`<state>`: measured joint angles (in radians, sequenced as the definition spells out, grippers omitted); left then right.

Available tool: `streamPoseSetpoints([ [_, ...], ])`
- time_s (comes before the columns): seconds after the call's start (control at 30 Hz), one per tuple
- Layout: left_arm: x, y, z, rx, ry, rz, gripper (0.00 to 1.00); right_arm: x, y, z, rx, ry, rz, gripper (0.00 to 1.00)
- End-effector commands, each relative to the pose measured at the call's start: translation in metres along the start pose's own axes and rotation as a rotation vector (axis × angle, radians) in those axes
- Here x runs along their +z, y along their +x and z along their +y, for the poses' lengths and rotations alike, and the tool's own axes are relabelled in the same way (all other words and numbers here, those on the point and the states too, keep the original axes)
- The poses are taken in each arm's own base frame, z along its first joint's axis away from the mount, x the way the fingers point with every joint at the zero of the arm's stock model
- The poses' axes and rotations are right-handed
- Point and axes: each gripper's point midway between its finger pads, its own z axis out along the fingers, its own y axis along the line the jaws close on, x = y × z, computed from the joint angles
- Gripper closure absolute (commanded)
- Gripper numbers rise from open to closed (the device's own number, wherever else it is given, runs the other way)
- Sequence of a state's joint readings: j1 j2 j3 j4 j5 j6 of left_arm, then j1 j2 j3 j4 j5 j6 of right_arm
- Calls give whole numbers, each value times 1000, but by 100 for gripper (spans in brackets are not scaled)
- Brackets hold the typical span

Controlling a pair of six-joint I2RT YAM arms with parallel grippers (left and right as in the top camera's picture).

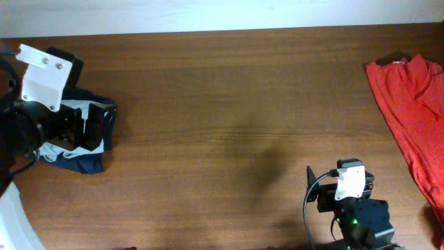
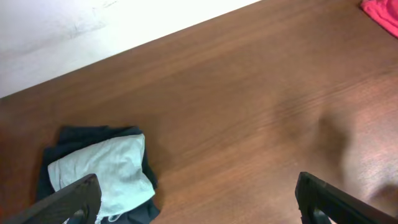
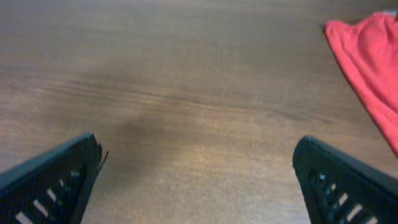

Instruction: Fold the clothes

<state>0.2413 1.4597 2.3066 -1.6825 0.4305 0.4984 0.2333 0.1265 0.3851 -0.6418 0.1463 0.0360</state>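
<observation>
folded navy and pale-blue bundle [image 2: 102, 171] lying on wood-grain table [image 1: 229, 104]; rumpled red cloth [image 1: 409, 97] lying well apart; left jaws, right jaws hanging released.

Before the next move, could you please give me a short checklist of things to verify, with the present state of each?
1. Left gripper open and empty: ok, its fingers stand wide apart with nothing between them.
2. Right gripper open and empty: ok, the same.
3. Folded pile compact, beside the left arm: ok.
4. Red garment folded: not ok, it lies spread and rumpled.
5. Red garment wholly in view and on the table: cannot tell, it runs past the right edge of the overhead view.
6. Path from right gripper to red garment: ok, only bare wood shows between them.
</observation>
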Motion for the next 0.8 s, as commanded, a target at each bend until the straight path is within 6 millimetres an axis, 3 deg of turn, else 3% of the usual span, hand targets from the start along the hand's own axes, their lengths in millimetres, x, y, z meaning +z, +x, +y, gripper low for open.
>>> streamPoseSetpoints([
  [0.0,1,-1,-2,18,12,-2,0,4,11,-4,31,19,-25,1],
  [0.27,1,-1,-2,18,11,-2,0,17,42,-1,24,9,19,1],
  [0.77,1,-1,-2,18,11,-2,0,28,74,1,11,6,104,1],
])
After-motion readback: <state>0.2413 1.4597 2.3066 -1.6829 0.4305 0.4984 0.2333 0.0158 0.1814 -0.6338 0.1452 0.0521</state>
